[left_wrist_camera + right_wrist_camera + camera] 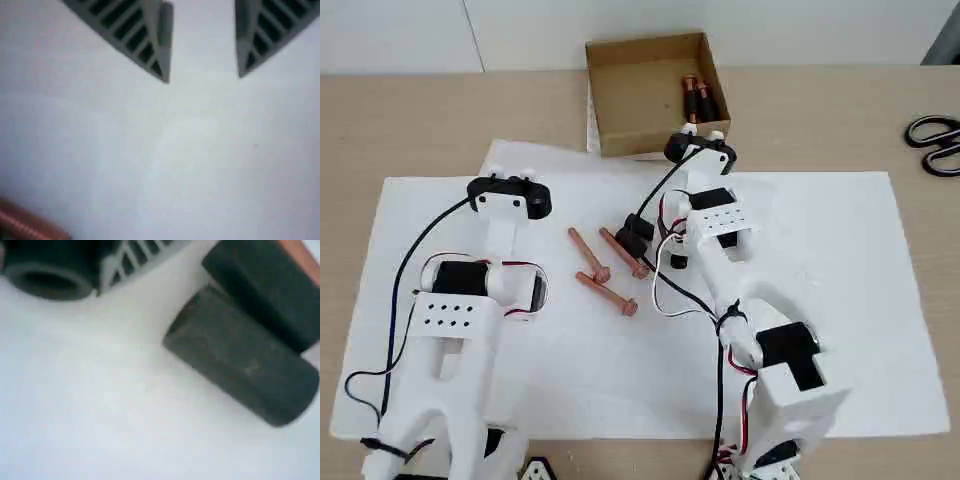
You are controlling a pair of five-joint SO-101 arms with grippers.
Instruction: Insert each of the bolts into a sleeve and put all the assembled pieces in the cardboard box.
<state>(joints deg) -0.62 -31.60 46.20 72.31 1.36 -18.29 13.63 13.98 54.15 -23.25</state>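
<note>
Bolts [606, 292] on white sheet [840, 300] (sleeves [631, 240] alongside)

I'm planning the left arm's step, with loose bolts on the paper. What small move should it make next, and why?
Probably slide the left gripper toward the bolt and centre over it: its jaws stand open over bare paper, with the bolt off to one side.
</note>
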